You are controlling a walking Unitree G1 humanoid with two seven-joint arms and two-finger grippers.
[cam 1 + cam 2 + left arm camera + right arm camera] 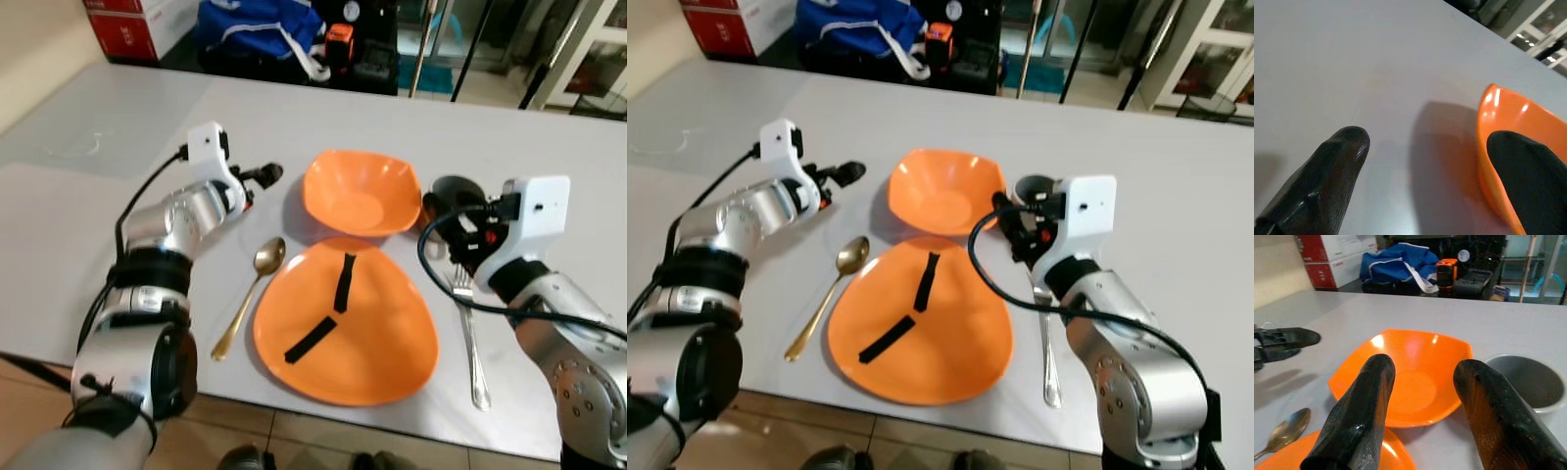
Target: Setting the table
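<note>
An orange plate (372, 338) lies near the table's front edge with two black strips (344, 282) on it. Just behind it sits an orange bowl (361, 193). A gold spoon (250, 294) lies left of the plate and a silver fork (470, 338) right of it. A grey cup (1528, 382) stands right of the bowl. My left gripper (266, 177) hovers open just left of the bowl's rim (1498, 112), holding nothing. My right gripper (1422, 377) is open over the table between cup and fork, pointing toward the bowl.
The white table (118, 147) is bare at the left and far side. Beyond its far edge are red and white boxes (132, 24), a blue bag (255, 24) and an orange-and-black device (339, 41). The front edge runs close below the plate.
</note>
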